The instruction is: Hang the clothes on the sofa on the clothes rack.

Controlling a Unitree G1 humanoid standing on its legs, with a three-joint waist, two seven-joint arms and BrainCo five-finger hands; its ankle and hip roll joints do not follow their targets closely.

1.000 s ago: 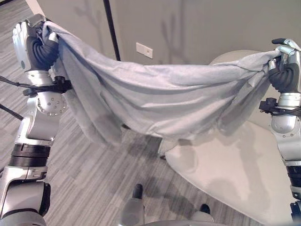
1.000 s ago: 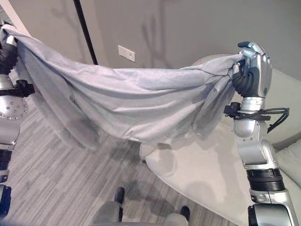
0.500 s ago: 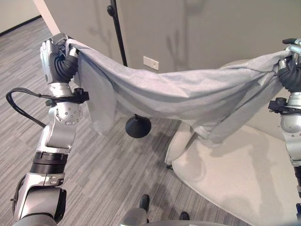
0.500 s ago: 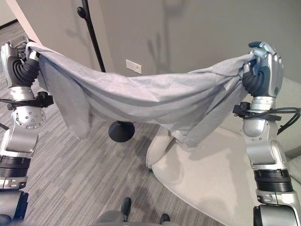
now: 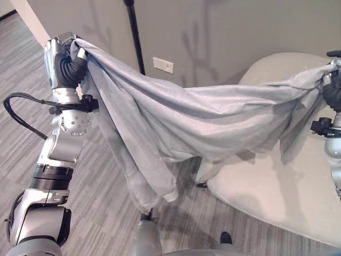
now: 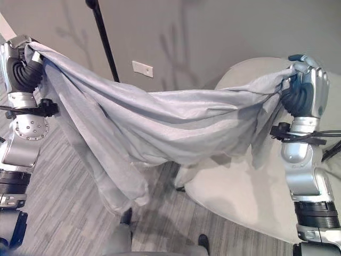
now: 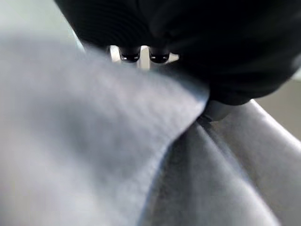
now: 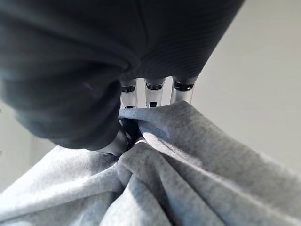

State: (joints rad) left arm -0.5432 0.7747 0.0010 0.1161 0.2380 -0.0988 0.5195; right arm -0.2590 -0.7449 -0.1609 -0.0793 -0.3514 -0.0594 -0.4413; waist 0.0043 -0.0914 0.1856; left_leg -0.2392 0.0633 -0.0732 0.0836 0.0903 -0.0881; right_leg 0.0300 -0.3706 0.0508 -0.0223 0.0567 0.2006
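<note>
The grey cloth (image 5: 202, 120) is up in the air, stretched between the robot's two hands. It hangs over the floor (image 5: 101, 181) and the front part of the pale sofa (image 5: 277, 197). The left hand (image 5: 63, 58) is raised high, with its fingers curled tight around one end of the cloth. The right hand (image 6: 306, 90) is also up, and its fingers are curled around a bunch of cloth at the other end. The right wrist view shows the cloth (image 8: 188, 174) gathered into folds right at the fingers (image 8: 153, 94).

The cloth looks soft and light. It sags in the middle like a hammock and makes lots of folds. One loose flap (image 5: 146, 186) droops far down on the left side. It will not keep any shape by itself, so it goes wherever the hands pull it. I think the two ends are good places to hold, because that keeps it spread out wide.

The long way of the cloth runs side to side, from the left hand to the right hand. The left end sits at about the same height as the right end.

A thin black pole (image 6: 105, 45) stands behind the cloth, near the wall (image 5: 224, 32). This is likely the clothes rack. The cloth is not on it yet. The hanging flap could drag on the floor or snag on the pole.
</note>
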